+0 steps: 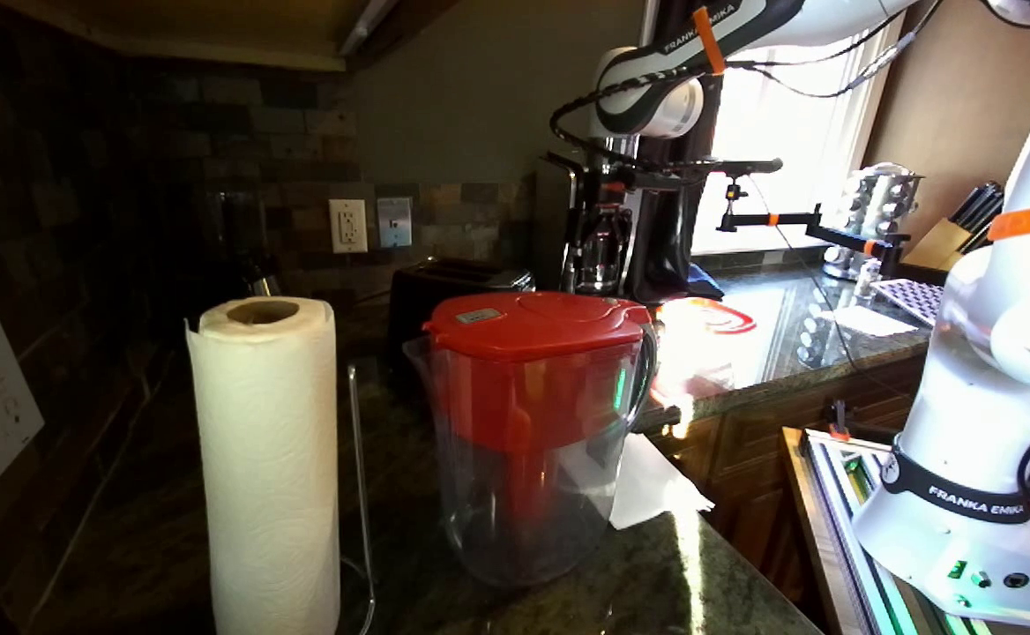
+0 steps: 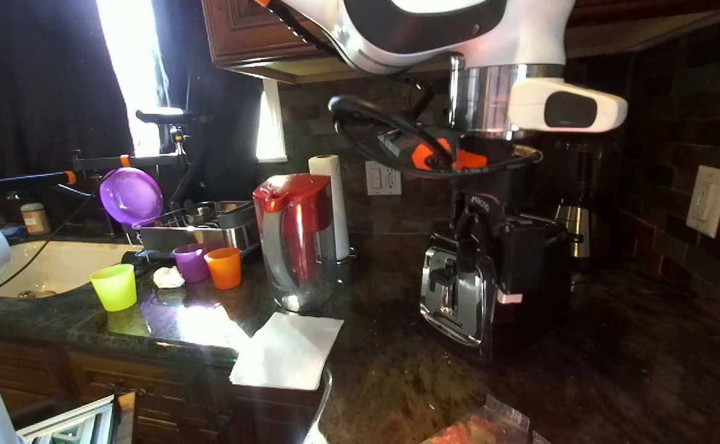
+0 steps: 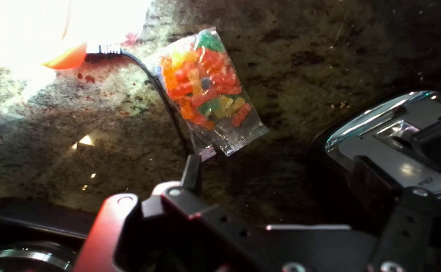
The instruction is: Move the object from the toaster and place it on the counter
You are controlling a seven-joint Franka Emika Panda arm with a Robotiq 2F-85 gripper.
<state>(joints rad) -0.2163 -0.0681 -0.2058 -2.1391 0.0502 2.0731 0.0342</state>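
The toaster (image 2: 458,293) stands on the dark speckled counter (image 2: 391,376), its silver front panel with a dark lever facing that exterior view. In an exterior view the toaster (image 1: 462,278) is partly hidden behind the pitcher. In the wrist view its front (image 3: 360,139) is at the right. My gripper (image 3: 284,175) is open, pointing down, with nothing between its fingers; its right finger overlaps the toaster's front panel in the picture. In an exterior view my gripper (image 2: 489,262) is dark against the toaster. A clear bag of colourful candy (image 3: 209,83) lies on the counter. No object in the toaster can be made out.
A red-lidded pitcher (image 1: 533,388) and a paper towel roll (image 1: 268,459) stand near the toaster. White paper (image 2: 289,351) lies by the counter edge. Cups (image 2: 222,268) and a dish rack (image 2: 187,240) are farther off. A cable (image 3: 156,77) runs beside the candy bag.
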